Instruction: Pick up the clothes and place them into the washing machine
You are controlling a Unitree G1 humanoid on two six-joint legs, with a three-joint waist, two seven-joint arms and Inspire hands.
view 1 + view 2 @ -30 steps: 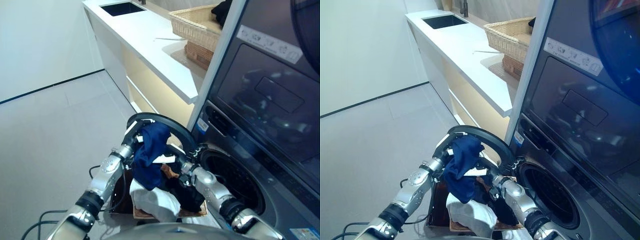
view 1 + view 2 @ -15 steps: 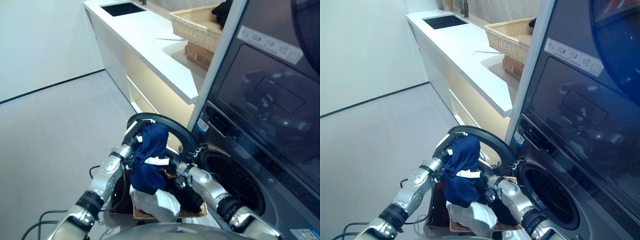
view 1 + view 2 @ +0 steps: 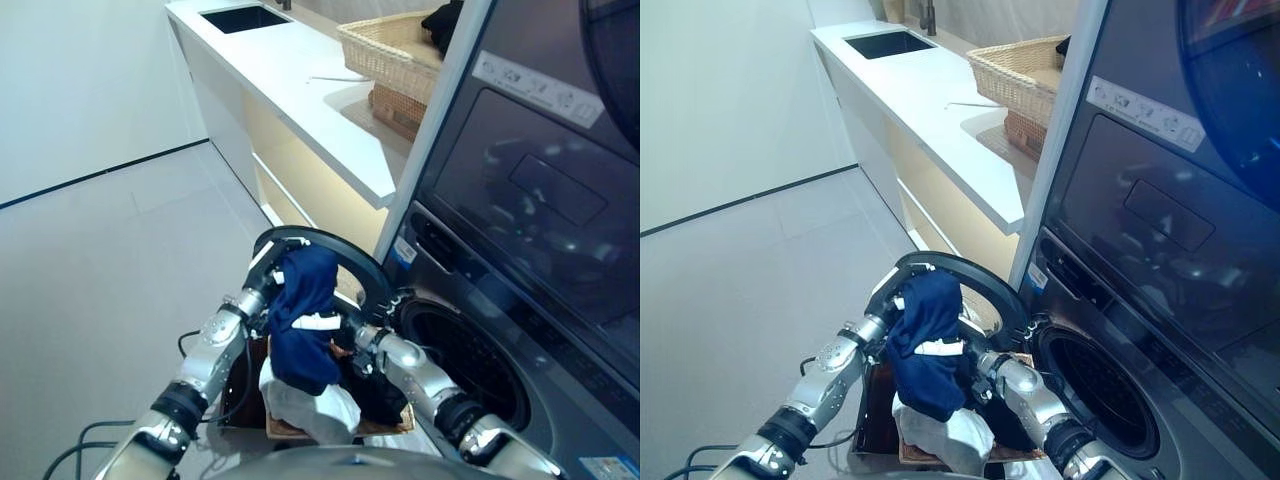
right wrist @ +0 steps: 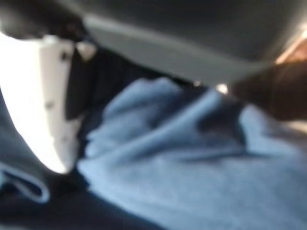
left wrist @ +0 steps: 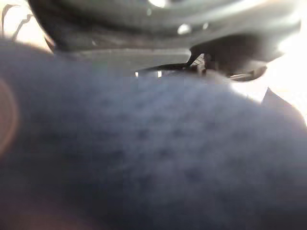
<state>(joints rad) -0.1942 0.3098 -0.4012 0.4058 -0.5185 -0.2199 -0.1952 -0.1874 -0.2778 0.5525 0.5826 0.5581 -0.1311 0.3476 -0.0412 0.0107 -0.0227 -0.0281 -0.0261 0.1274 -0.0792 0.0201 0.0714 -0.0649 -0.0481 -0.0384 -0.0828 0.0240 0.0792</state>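
While two robot hands (left (image 3: pixel 268 296), right (image 3: pixel 345 325)) clutch one navy garment (image 3: pixel 303 330), one washer (image 3: pixel 480 370) gapes.

- My two head cameras look steeply down from above, side by side; both take in the washing machine (image 3: pixel 520 300) on my right, the white desk (image 3: pixel 940 110) running away ahead, and the floor (image 3: pixel 110 260) to my left.
- My left wrist camera sits pressed against the navy garment (image 5: pixel 153 153), which fills nearly its whole view.
- My right wrist camera is just as close, facing blue cloth beside my white-covered thumb (image 4: pixel 43 105).
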